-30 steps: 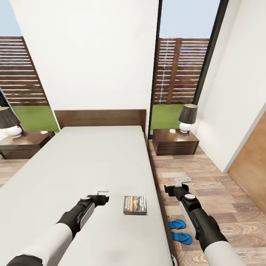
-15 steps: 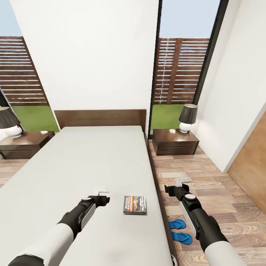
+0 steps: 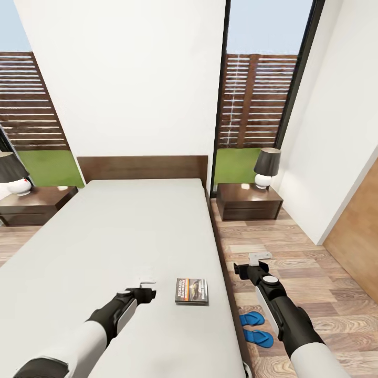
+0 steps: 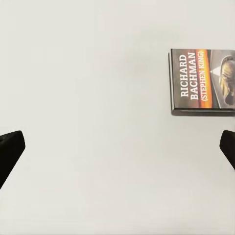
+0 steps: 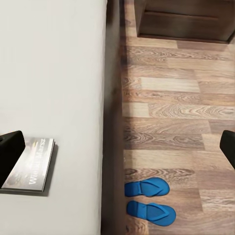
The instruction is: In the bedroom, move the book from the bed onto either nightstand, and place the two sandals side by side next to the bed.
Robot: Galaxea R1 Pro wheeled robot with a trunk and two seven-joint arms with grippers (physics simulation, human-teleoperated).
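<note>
**Book sits just to the right of my left gripper, on the mattress**

Left gripper (image 3: 147,279) hovers over the bed (image 3: 105,236), jaws spread wide; in the left wrist view its two dark fingertips (image 4: 10,149) sit at opposite edges with bare mattress between them. Nothing held.

The paperback (image 3: 191,290) lies flat on the mattress near the right-hand edge, between the two arms. From the left gripper it's off to the robot's right and a touch farther from the robot. In the left wrist view the book (image 4: 203,82) is beside the jaw line, not between the fingers, so I need a sideways shift before coming down. Its title lines run toward the headboard, orange band on the left.

Right gripper (image 3: 258,258) is over the wooden floor beyond the bed's edge, also open with nothing in it. The book (image 5: 30,165) shows near one fingertip there.

I judge the left arm is the better pick: already over the mattress, short lateral move.

Both blue sandals (image 3: 254,328) lie on the floor just beside the bed, close together. The right nightstand (image 3: 249,202) is well ahead, by the headboard, carrying a lamp (image 3: 266,165).
</note>
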